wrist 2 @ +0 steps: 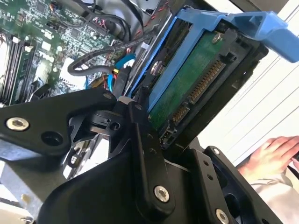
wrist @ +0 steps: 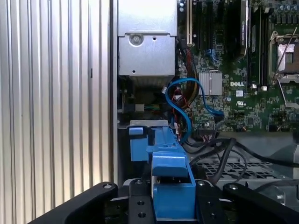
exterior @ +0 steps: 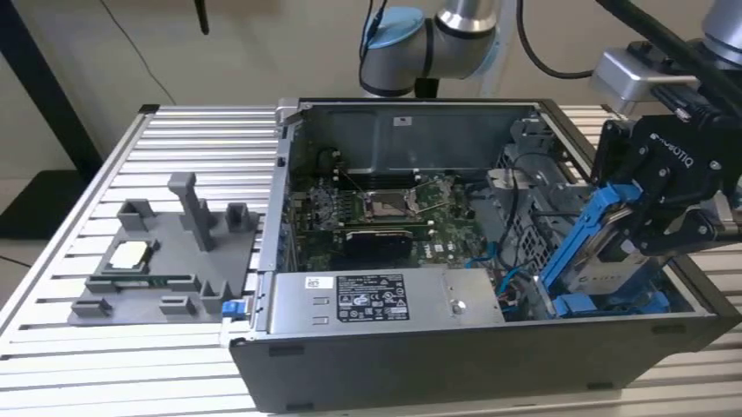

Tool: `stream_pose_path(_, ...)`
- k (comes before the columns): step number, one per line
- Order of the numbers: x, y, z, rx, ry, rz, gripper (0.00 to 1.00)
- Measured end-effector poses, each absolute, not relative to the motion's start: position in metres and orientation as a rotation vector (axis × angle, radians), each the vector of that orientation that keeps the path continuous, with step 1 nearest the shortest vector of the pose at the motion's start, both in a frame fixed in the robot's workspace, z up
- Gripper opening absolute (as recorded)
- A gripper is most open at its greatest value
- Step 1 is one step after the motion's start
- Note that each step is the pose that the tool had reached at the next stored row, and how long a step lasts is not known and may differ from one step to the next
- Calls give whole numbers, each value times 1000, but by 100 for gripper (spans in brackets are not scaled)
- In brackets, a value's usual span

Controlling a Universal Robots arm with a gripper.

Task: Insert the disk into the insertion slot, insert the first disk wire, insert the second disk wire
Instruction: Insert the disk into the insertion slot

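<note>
Fingers (wrist 2: 140, 135) squeezing the tilted silver-grey, blue-framed disk (exterior: 606, 265) should line it straight with the dark blue-railed slot (exterior: 614, 304).

The arm (exterior: 447, 35) stands behind the case (exterior: 464, 365), just past its far wall. Its upper part comes back in above the end of the case at the exterior view's right. The grey wrist (exterior: 635, 76) is high over that end. Below it, the black gripper (exterior: 649, 236) hangs over the rim of the case and points down into it, a little tilted. Its fingers (wrist 2: 142, 144) are closed on the disk (exterior: 597, 256) and hold it steeply tilted, with the lower end inside the case.
</note>
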State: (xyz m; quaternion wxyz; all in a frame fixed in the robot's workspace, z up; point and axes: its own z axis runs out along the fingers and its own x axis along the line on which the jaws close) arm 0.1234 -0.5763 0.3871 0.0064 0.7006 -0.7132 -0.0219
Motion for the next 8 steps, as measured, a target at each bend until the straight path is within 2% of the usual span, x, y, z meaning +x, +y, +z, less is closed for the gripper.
stream_pose_path(2,123,-576,390,2192,-2231,-69,34)
stream_pose_path(3,123,-576,395,2192,-2231,-69,40)
stream_pose_path(8,123,-573,411,2192,-2231,-69,40)
